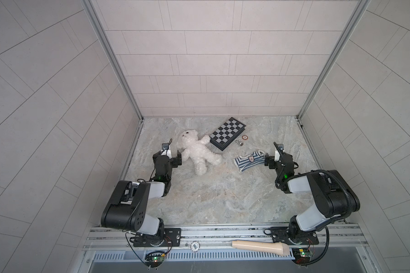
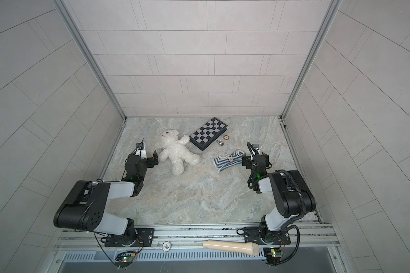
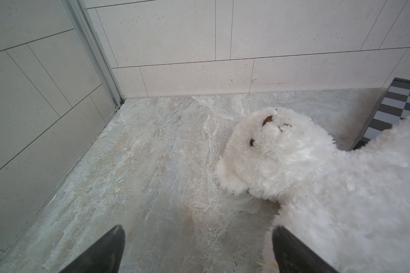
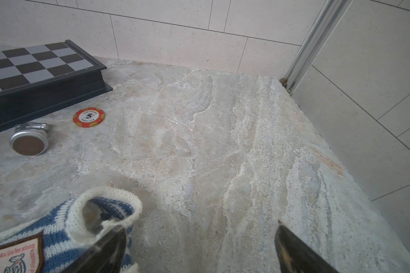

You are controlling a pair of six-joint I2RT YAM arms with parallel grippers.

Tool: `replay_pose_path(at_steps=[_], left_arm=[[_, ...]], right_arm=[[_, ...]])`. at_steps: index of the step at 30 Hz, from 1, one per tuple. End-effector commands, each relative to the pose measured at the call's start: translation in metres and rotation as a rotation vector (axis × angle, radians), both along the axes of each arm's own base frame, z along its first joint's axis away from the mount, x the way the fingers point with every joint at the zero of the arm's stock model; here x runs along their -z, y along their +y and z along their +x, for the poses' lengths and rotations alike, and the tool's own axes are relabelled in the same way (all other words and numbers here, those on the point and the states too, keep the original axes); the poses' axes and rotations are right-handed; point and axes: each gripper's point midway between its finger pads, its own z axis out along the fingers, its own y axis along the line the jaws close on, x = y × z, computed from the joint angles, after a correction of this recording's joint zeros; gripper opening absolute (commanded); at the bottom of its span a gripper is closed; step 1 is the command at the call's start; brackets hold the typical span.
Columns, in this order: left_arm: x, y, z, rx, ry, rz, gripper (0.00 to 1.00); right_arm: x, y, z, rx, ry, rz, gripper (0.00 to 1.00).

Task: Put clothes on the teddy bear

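The teddy bear [image 1: 200, 151] [image 2: 176, 151] lies on its back on the marbled table, white and fluffy, with its head toward the back left. My left gripper [image 1: 167, 156] [image 3: 198, 228] stands open at the bear's outstretched arm, and one fingertip [image 3: 282, 238] touches the fur there. Only bare table shows between the jaws. A navy-and-white striped shirt [image 1: 249, 160] [image 4: 57, 236] with a crest badge lies crumpled right of the bear. My right gripper [image 1: 279, 158] [image 4: 200, 227] is open at the shirt's right end. One of its fingers [image 4: 109, 245] rests against the white-ribbed opening.
A closed chessboard box [image 1: 227, 132] sits behind, its corner by the bear's other arm. A red poker chip [image 4: 88, 117] and a toppled silver chess piece [image 4: 29, 141] lie beside it. Tiled walls enclose three sides. A beige handle-like object [image 1: 260, 247] lies on the front rail.
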Motion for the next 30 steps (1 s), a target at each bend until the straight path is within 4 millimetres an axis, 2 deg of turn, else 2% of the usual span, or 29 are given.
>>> replay_pose_path(at_steps=[1, 11, 16, 20, 26, 30], left_arm=[[-0.01, 0.001, 0.005, -0.004, -0.033, -0.01, 1.0], [-0.011, 0.0, 0.004, 0.0, -0.038, -0.011, 1.0], [-0.015, -0.002, 0.002, 0.013, -0.05, -0.012, 1.0], [-0.024, -0.001, -0.001, 0.009, -0.056, -0.014, 1.0], [-0.038, -0.002, -0.011, 0.017, -0.051, -0.035, 1.0], [-0.058, -0.015, -0.022, 0.052, -0.079, -0.097, 1.0]], right_arm=[[-0.003, 0.0, 0.004, -0.004, -0.008, -0.01, 0.99], [-0.004, -0.002, 0.004, 0.003, -0.013, -0.014, 0.99], [-0.012, -0.016, -0.011, 0.088, -0.088, -0.013, 0.99], [-0.022, -0.021, -0.022, 0.118, -0.146, -0.006, 0.99], [-0.042, -0.023, -0.026, 0.133, -0.153, -0.01, 1.0], [-0.062, -0.02, -0.028, 0.129, -0.142, -0.018, 1.0]])
